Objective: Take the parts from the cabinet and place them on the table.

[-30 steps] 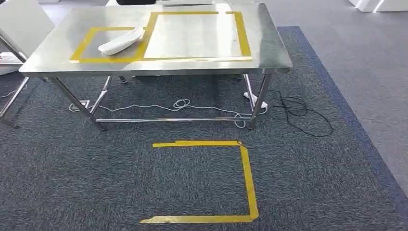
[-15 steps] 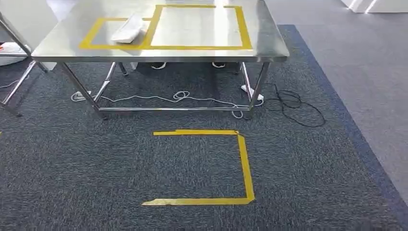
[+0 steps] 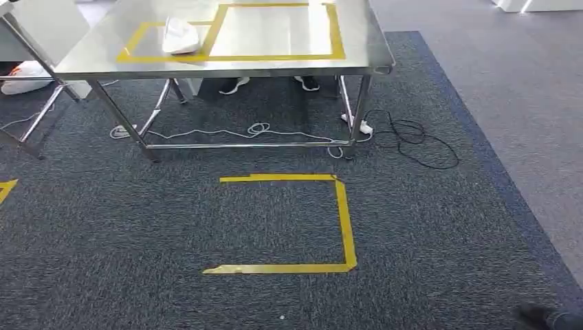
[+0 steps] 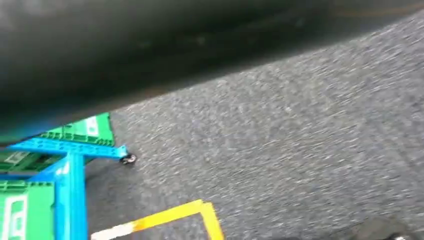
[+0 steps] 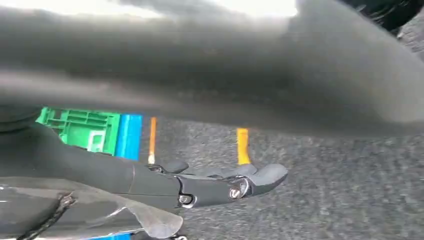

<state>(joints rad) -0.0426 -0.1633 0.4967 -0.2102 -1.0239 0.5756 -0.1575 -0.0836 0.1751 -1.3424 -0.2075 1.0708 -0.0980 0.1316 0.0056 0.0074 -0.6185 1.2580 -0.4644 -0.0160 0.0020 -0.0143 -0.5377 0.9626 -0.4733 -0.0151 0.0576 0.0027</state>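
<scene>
Steel table [image 3: 357, 48] ahead, brushed top marked with two yellow tape rectangles [image 3: 337, 34], one small, one large, sharing a side. One white part [image 3: 180, 36] lies on the table, across the edge of the smaller rectangle, partly over its tape. Shape rounded, shell-like; detail too small to tell more.

Floor: dark carpet, with a yellow tape bracket [image 3: 344, 220] in front of the table. White cable [image 3: 254, 130] and black cable [image 3: 412, 141] trail under and beside the table legs. A person's shoes [image 3: 235, 84] show under the far side of the table.

Right hand [image 5: 220, 182] seen in the right wrist view: dark fingers [image 5: 265, 175] stretched out fairly straight, nothing between them, so open and empty. Behind it, green crates [image 5: 80, 130] on a blue frame. Left hand: cannot tell its state. The left wrist view gives carpet, a tape corner [image 4: 200, 212] and a blue rack [image 4: 70, 170] with green crates [image 4: 80, 129], blurred.

Cabinet proper not identifiable from here; the blue rack with crates may be it.

Handling judgement: the part looks like thin moulded plastic, so probably light, fairly stiff, smooth and a little slippery. Curved shell could flex or slide under a hard squeeze. Best hold likely across its narrower width near the middle, fingers over the crown and thumb under an edge, moderate pressure. Remaining parts are presumably still to fetch.
</scene>
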